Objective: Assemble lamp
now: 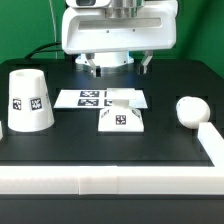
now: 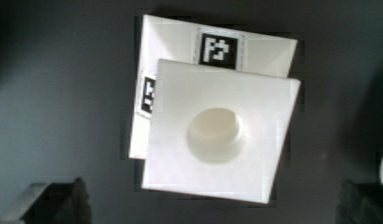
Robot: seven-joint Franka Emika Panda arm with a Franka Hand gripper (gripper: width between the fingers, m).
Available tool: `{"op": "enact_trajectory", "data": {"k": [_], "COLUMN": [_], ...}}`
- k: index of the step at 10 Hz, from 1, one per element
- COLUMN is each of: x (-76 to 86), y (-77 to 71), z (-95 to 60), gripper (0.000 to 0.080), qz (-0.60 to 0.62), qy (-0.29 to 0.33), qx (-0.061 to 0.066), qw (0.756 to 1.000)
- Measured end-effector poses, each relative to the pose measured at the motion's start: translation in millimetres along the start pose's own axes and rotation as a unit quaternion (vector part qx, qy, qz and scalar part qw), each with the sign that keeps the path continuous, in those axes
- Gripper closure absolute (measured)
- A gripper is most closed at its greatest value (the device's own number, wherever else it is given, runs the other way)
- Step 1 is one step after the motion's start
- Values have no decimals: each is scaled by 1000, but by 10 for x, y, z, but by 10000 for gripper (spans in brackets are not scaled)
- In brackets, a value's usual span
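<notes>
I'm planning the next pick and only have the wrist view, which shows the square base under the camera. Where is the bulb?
Observer: The bulb lies at the exterior view's right, apart from the base.
Operator: And the shade?
Observer: The shade stands at the exterior view's left, narrow end up, also apart from the base.

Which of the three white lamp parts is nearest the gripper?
The low square white plastic base, below the gripper; the tapered shade and round bulb sit at the sides.
</notes>
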State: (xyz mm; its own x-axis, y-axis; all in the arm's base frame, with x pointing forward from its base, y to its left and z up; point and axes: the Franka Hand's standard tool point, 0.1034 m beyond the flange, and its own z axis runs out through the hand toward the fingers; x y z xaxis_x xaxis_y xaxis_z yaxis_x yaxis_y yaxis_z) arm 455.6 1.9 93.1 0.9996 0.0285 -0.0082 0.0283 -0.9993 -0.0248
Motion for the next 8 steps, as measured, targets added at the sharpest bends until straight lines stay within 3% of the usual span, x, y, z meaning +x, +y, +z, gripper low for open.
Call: {"op": "enact_trajectory", "data": {"k": [2, 8], "x": [-25, -18], "y": [2, -16], "z": [107, 457], "gripper": [100, 100], "qz": [75, 54], "qy": [-10, -12], "qx": [0, 3], "qw": [997, 998]}}
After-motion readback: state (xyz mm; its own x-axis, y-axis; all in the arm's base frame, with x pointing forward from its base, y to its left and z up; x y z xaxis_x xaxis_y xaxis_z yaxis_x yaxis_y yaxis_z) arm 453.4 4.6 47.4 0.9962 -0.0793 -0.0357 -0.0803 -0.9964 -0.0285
